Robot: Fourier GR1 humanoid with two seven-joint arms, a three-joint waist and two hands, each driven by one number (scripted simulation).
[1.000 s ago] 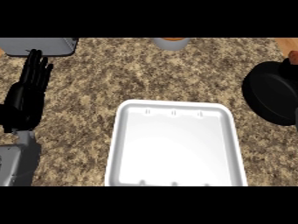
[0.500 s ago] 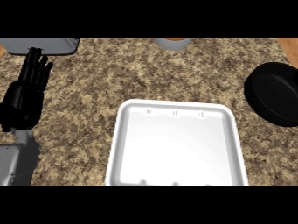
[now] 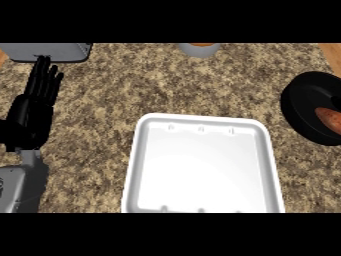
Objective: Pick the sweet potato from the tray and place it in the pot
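- Head view: your sweet potato [image 3: 336,121] already lies inside the black pot [image 3: 306,107] at the right edge; the white tray [image 3: 202,200] in the middle holds nothing.
- Head view: your left hand [image 3: 34,107] rests at the left, fingers straight and up, holding nothing.
- Head view: your right hand does not show, so you cannot tell its state.
- Judging by its look, the sweet potato is stiff, fairly weighty and smooth-skinned; if you regrasp it, take it across its thick middle, not the tapered ends.
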